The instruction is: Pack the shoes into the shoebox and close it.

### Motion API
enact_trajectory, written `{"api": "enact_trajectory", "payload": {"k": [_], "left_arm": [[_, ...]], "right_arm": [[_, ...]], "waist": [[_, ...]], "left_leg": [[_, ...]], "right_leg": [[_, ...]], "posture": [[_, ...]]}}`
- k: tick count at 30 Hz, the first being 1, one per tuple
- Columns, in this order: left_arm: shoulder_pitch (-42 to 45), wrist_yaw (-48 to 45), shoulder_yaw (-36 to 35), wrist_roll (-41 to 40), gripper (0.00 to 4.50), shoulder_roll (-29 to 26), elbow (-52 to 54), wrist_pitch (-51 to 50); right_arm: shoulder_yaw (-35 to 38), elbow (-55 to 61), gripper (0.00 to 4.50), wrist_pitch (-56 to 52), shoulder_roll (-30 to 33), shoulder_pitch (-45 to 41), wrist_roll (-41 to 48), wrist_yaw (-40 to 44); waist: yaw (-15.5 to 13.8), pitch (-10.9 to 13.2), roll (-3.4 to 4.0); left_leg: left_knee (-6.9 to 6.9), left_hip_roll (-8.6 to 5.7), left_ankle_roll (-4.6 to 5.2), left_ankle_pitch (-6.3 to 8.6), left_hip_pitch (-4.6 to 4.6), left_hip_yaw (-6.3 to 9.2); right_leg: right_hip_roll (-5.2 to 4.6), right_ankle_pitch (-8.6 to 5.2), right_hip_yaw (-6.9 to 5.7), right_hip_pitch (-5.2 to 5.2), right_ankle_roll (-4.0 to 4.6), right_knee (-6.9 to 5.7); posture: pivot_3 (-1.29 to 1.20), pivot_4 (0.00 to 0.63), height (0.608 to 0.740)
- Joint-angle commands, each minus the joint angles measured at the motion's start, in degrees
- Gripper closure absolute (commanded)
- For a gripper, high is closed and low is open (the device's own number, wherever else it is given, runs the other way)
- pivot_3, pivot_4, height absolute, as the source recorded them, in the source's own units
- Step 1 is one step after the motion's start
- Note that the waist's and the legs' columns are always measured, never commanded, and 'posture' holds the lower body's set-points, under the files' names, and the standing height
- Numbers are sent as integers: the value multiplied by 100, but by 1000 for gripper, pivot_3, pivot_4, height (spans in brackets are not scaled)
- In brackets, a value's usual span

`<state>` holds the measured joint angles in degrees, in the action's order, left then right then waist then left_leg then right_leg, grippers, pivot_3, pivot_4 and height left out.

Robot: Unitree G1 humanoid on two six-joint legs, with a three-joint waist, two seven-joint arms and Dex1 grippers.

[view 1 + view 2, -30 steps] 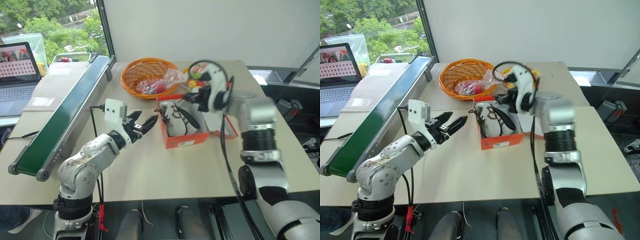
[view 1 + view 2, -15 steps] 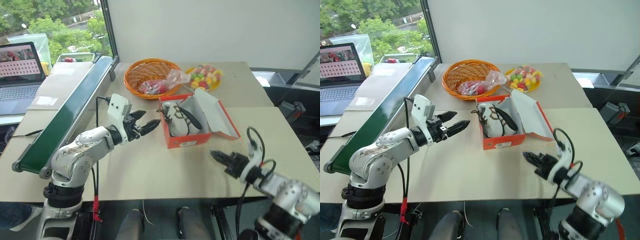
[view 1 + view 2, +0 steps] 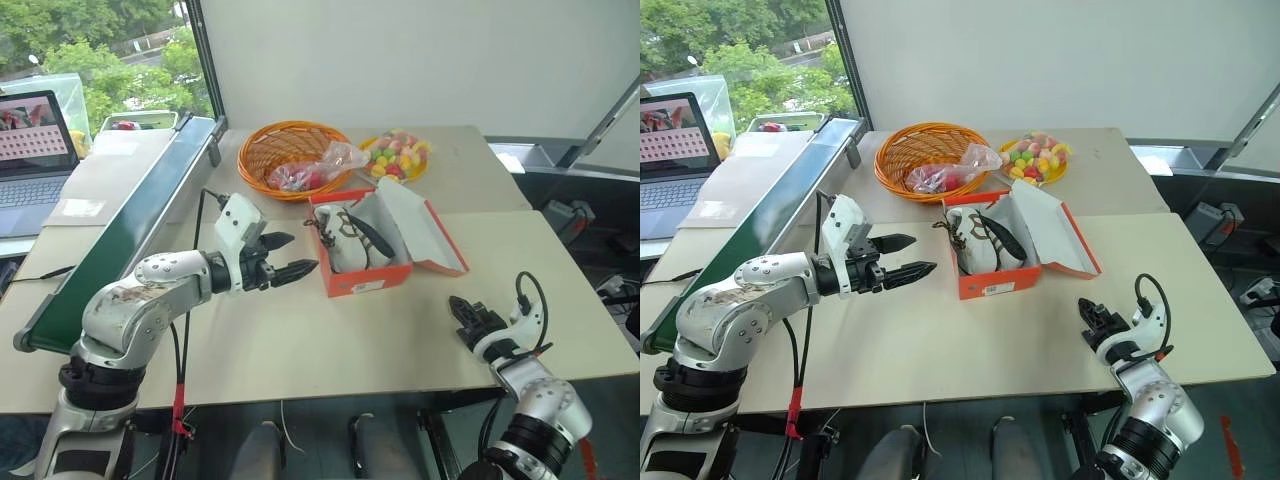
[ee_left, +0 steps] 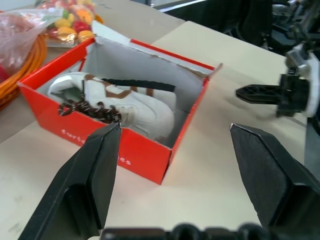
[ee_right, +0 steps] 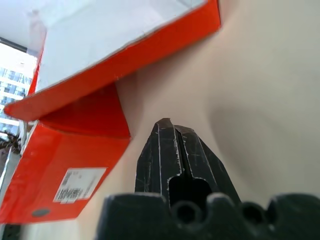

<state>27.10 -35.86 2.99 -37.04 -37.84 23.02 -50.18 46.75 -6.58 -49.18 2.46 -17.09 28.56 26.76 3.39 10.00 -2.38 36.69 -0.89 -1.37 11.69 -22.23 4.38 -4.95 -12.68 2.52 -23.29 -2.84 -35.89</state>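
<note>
The orange-red shoebox [image 3: 365,283] stands open mid-table, its white-lined lid [image 3: 418,232] leaning back to the right. Cream shoes [image 3: 345,238] with dark laces lie inside, laces spilling over the left wall. My left gripper [image 3: 300,252] hovers open and empty just left of the box; its wrist view looks between the fingers [image 4: 95,175] at the box [image 4: 125,150] and the shoes [image 4: 137,107]. My right gripper [image 3: 457,303] is shut and empty, low near the table's front right edge, pointing at the box [image 5: 60,160] under the lid [image 5: 125,40].
A round orange wicker basket [image 3: 262,150] holding a plastic bag sits behind the box, with a yellow plate of colourful sweets [image 3: 398,157] to its right. A green conveyor [image 3: 130,225] runs along the left, and a laptop [image 3: 35,150] sits beyond it.
My right arm dropped from over the box to the table's front right edge, staying shut. The left gripper rolled at the wrist while staying beside the box. The camera shifted slightly.
</note>
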Motion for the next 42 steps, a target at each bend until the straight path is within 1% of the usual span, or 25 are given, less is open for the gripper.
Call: {"api": "enact_trajectory", "payload": {"k": [1,4,9,13,16,22,24,26,27,28,30,33,34,35,37,40,42], "left_arm": [[-2,-235,62,208,808,-297,335,135],[-74,-399,97,291,808,-481,402,157],[-5,-474,42,359,808,-517,373,113],[-2,-477,-21,342,808,-522,436,50],[-72,-434,-32,365,808,-512,504,53],[-154,-304,-48,336,808,-414,631,4],[-193,-279,-43,342,808,-406,669,7],[-248,-243,-52,359,808,-397,707,28],[-268,-212,-50,390,808,-380,714,60],[-273,-183,-42,411,808,-359,709,70],[-268,-158,-14,428,808,-321,700,74],[-259,-158,32,458,808,-268,693,83],[-249,-160,50,472,808,-239,678,97],[-242,-163,60,484,808,-218,668,106],[-222,-160,92,530,808,-172,639,128],[-201,-186,153,630,808,-147,649,162],[-184,-180,188,660,808,-114,670,153]], "right_arm": [[-573,-804,4481,519,89,-132,40,216],[-802,-1226,4481,772,193,-310,74,250],[-1071,-1884,4481,1253,288,-667,94,321],[-1508,-2151,4481,1773,402,-884,-234,203],[-2197,-2170,4481,2092,557,-935,-773,116],[-2493,-2653,4481,2833,730,-1246,-1022,-69],[-2474,-2711,4481,3228,754,-1340,-1054,-194],[-2458,-2746,4481,3902,838,-1445,-1372,-843],[-2463,-2712,4481,4207,859,-1487,-1477,-1038],[-2487,-2654,4481,4424,870,-1521,-1554,-1179],[-2543,-2515,4481,4671,843,-1585,-1537,-1199],[-2696,-2232,4481,4911,815,-1685,-1496,-1121],[-2943,-1975,4481,5000,856,-1720,-1614,-947],[-3124,-1796,4481,5058,890,-1738,-1699,-825],[-3579,-1384,4481,5142,980,-1714,-1916,-494],[-4056,-672,4481,4754,1020,-1580,-1645,174],[-4410,-24,4481,4111,1073,-1437,-1252,768]], "waist": [[51,-1,-3],[108,-2,-5],[116,-2,-11],[150,-1,-11],[175,-1,-10],[192,2,-7],[184,5,-2],[157,20,21],[140,27,32],[111,35,45],[60,45,62],[55,45,62],[57,45,62],[60,46,64],[73,47,65],[68,47,66],[57,47,66]], "left_leg": [[0,1,0,1,25,0],[-1,19,-3,3,56,-5],[-1,79,-27,20,67,-8],[-6,94,-23,23,71,-8],[-6,97,-23,23,69,-12],[-6,96,-23,23,35,-19],[-6,95,-23,23,33,-19],[-6,90,-23,23,25,-18],[-6,84,-23,23,21,-18],[-6,83,-23,23,16,-18],[-6,80,-23,23,1,-20],[-6,79,-23,23,-20,-23],[-6,78,-23,23,-29,-30],[-7,78,-23,23,-39,-35],[-7,79,-22,23,-45,-39],[-8,83,-18,26,-41,-46],[-8,83,-18,26,-41,-46]], "right_leg": [[0,-1,0,28,-3,6],[11,-7,0,59,2,14],[74,-6,4,65,18,22],[93,-7,10,59,29,12],[96,-7,16,53,30,11],[98,-3,28,12,35,1],[98,-3,28,11,35,1],[94,-3,29,5,35,2],[90,-3,29,1,35,1],[88,-3,29,-5,35,2],[86,-3,33,-23,35,-1],[87,0,40,-54,40,-13],[87,3,49,-72,46,-20],[87,19,57,-86,72,-23],[89,25,61,-95,81,-23],[94,24,68,-95,80,-22],[94,25,68,-95,80,-23]], "posture": [[0,150,740],[0,150,740],[0,150,740],[0,150,740],[0,150,740],[0,150,740],[0,150,740],[0,150,740],[0,150,740],[0,150,740],[0,150,740],[0,150,740],[0,150,740],[0,150,740],[0,150,740],[0,150,740],[0,150,740]]}}
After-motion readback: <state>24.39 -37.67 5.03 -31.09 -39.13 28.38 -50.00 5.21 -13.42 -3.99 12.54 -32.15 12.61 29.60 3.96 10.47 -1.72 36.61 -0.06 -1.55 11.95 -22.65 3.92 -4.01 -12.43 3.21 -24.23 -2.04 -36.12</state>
